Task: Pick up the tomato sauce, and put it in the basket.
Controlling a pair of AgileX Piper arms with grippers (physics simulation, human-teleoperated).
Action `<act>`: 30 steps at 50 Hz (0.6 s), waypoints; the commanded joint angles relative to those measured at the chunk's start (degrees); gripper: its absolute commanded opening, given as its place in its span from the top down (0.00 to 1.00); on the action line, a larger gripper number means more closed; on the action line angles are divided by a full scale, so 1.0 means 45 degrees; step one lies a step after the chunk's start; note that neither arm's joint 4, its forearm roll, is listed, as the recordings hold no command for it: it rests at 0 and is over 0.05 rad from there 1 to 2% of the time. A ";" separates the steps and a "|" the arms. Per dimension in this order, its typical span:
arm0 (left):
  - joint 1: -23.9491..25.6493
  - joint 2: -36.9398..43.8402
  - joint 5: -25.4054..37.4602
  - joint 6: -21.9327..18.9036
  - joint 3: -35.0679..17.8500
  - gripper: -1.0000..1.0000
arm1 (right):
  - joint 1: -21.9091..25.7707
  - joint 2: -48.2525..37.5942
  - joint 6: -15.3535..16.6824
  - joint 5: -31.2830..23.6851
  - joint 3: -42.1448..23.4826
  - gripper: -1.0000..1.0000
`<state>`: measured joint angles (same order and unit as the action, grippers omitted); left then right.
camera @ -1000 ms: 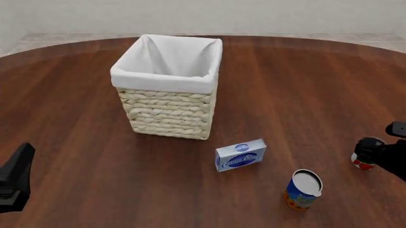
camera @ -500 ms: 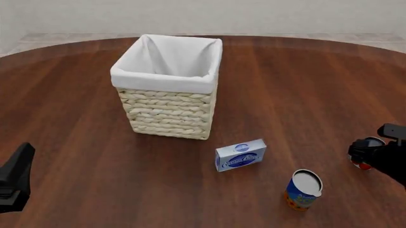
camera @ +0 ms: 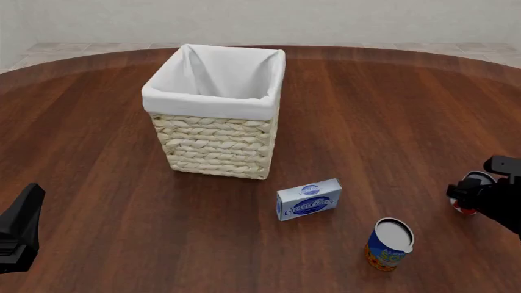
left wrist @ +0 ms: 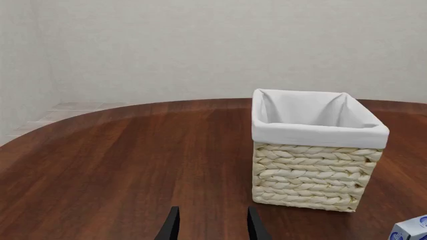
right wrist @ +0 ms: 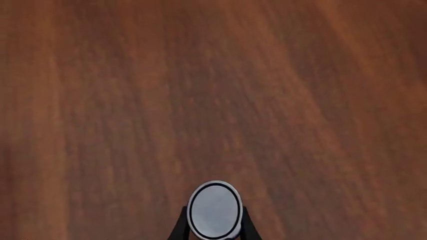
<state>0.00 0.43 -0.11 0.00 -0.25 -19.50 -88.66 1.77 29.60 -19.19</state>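
Note:
The tomato sauce [camera: 477, 179] is a small can at the table's right edge, mostly hidden behind my right gripper [camera: 467, 196]. In the right wrist view its silvery-white top [right wrist: 214, 210] sits between the two black fingers [right wrist: 180, 227], which press against its sides. The can looks to rest on the table. The basket [camera: 218, 140], cream wicker with a white lining, stands far left of the can and also shows in the left wrist view [left wrist: 310, 175]. My left gripper [left wrist: 212, 231] is open and empty, low at the near left [camera: 21, 229].
A blue-and-white box [camera: 309, 199] lies in front of the basket, towards the right. A blue-and-orange can [camera: 389, 244] stands near the front edge, left of the right gripper. The box corner shows in the left wrist view [left wrist: 413, 231].
My right gripper has shifted a little to the left around the tomato sauce, and the can's top rim now shows behind it. The left arm has not moved.

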 commanded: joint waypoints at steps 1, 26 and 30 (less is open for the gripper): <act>0.0000 0.0000 0.0000 0.0000 0.0000 0.00 | 0.0022 0.1410 -0.0128 -0.1167 -0.0246 1.00; 0.0000 0.0000 0.0000 0.0000 0.0000 0.00 | 0.1169 0.3999 -0.0351 -0.4332 -0.2143 1.00; 0.0000 0.0000 0.0000 0.0000 0.0000 0.00 | 0.1617 0.3900 -0.0421 -0.4635 -0.2720 1.00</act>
<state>0.00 0.43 -0.11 0.00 -0.25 -15.52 -72.99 1.30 13.05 -26.61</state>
